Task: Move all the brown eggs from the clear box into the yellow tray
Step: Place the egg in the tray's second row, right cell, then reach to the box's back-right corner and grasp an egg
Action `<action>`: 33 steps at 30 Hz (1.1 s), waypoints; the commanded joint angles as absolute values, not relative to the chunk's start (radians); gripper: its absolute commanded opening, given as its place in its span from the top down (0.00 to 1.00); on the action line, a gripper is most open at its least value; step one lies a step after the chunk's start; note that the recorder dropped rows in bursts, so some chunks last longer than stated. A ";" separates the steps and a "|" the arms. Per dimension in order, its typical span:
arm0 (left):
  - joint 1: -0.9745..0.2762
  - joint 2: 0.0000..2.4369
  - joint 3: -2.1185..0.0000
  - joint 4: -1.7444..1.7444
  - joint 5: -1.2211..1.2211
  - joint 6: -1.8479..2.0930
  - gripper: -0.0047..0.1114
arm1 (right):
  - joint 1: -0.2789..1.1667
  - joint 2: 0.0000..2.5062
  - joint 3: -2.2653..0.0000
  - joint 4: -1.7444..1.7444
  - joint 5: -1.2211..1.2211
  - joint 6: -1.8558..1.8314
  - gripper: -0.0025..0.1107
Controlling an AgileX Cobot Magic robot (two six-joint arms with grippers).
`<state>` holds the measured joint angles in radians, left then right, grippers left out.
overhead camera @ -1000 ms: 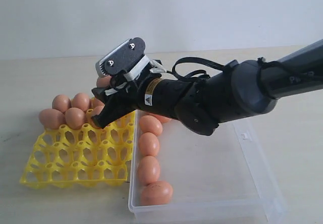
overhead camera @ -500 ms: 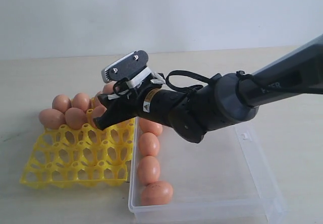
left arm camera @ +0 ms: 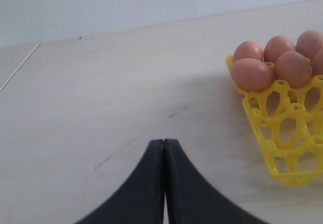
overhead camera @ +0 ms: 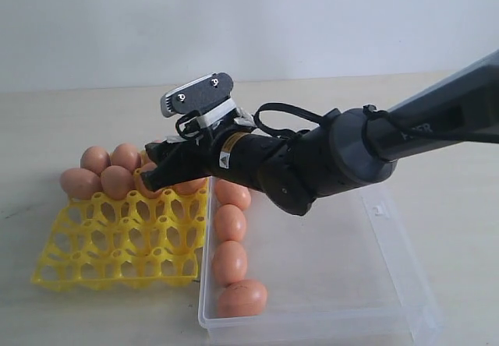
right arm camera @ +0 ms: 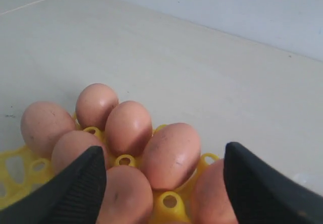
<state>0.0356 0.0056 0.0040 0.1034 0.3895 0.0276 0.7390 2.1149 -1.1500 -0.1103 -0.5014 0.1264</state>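
Eggs (overhead camera: 115, 181) crowding the far cups of the yellow tray (overhead camera: 117, 245), sitting directly under and just ahead of the right gripper (overhead camera: 173, 135). Hovering low over that filled corner, coming in from the box side, fingers standing wide apart and gripping nothing. Straddling two of the seated eggs in the right wrist view, one beside each black fingertip, with a third sitting just beyond the gap and four more clustering farther out past the tips. Showing open yellow cups and pegs in the part of the tray below and behind the fingers. Lying just beside the tray, under the wrist and forearm: clear box (overhead camera: 390, 245), holding four brown eggs (overhead camera: 230, 223) in view, lining up along the wall next to the tray, beneath and behind the gripper, touching or nearly touching one another. Hanging well apart on the other side: left gripper (left arm camera: 164, 146), pointing across the pale table (left arm camera: 101, 82), fingers pressing together on nothing, with the tray corner and its eggs sitting off to one side ahead of the tips.
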 commanded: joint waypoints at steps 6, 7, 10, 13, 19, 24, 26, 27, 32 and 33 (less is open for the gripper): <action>0.030 0.000 0.000 0.101 0.380 0.023 0.96 | 0.722 1.891 -1.154 -0.124 -0.148 0.072 0.41; 0.030 0.000 0.000 0.101 0.380 0.023 0.96 | 0.722 1.852 -1.154 -0.131 -0.056 0.072 0.42; 0.030 0.000 0.000 0.101 0.380 0.023 0.96 | 0.722 1.768 -1.154 -0.131 0.199 0.083 0.43; 0.030 0.000 0.000 0.101 0.380 0.023 0.96 | 0.720 1.721 -1.133 -0.131 0.351 0.133 0.43; 0.030 0.000 0.000 0.101 0.380 0.023 0.96 | 0.658 1.721 -1.054 -0.252 0.250 0.175 0.43; 0.030 0.000 0.000 0.101 0.380 0.023 0.96 | 0.584 1.785 -1.115 -0.324 0.374 0.445 0.43; 0.030 0.000 0.000 0.101 0.380 0.023 0.96 | 0.563 1.814 -1.156 -0.326 0.439 0.554 0.43; 0.030 0.000 0.000 0.101 0.380 0.023 0.96 | 0.552 1.830 -1.174 -0.335 0.455 0.593 0.43; 0.030 0.000 0.000 0.101 0.380 0.023 0.96 | 0.505 1.892 -1.231 -0.421 0.437 0.872 0.43; 0.030 0.000 0.000 0.101 0.380 0.023 0.96 | 0.500 1.904 -1.236 -0.439 0.428 0.925 0.43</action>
